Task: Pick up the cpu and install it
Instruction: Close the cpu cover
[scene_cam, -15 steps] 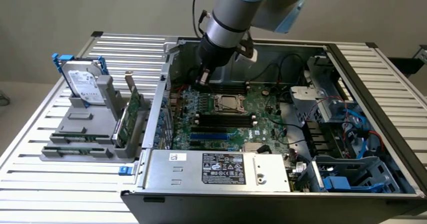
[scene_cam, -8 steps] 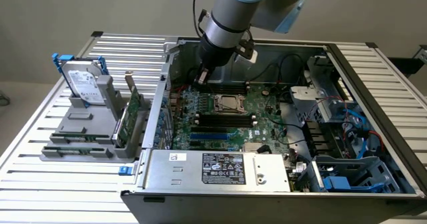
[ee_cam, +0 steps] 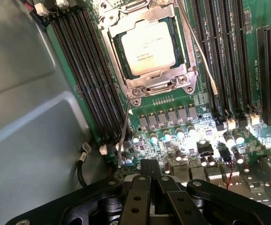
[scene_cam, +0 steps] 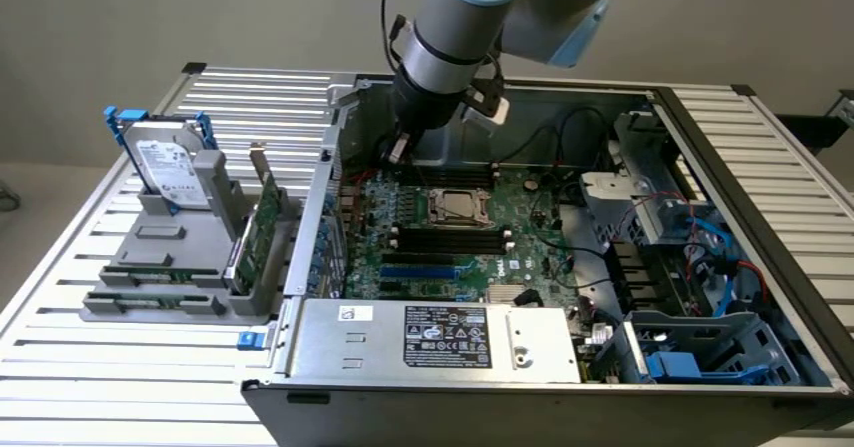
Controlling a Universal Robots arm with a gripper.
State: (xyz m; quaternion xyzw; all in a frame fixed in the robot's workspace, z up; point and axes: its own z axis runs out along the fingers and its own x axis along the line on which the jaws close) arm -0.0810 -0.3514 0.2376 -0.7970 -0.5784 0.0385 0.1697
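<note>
The cpu (ee_cam: 148, 48), a pale silvery square chip, lies flat inside the metal socket frame (ee_cam: 147, 86) on the green motherboard (ee_cam: 267, 117). In the exterior view the cpu (scene_cam: 455, 207) sits mid-board inside the open computer case. My gripper (ee_cam: 150, 165) hovers above the board's capacitor row beside the socket, its dark fingers (ee_cam: 140, 187) pressed together with nothing between them. From the exterior view, the gripper (scene_cam: 396, 153) hangs over the rear of the board, a little behind the socket and toward the exterior view's left.
Black memory slots (ee_cam: 86, 70) flank the socket on both sides. The grey case wall (ee_cam: 27, 122) stands close by. A silver hard drive (scene_cam: 167, 165) with blue handles rests on a grey stand outside the case. The power supply (scene_cam: 441, 339) and a drive cage (scene_cam: 654, 227) fill the front and right.
</note>
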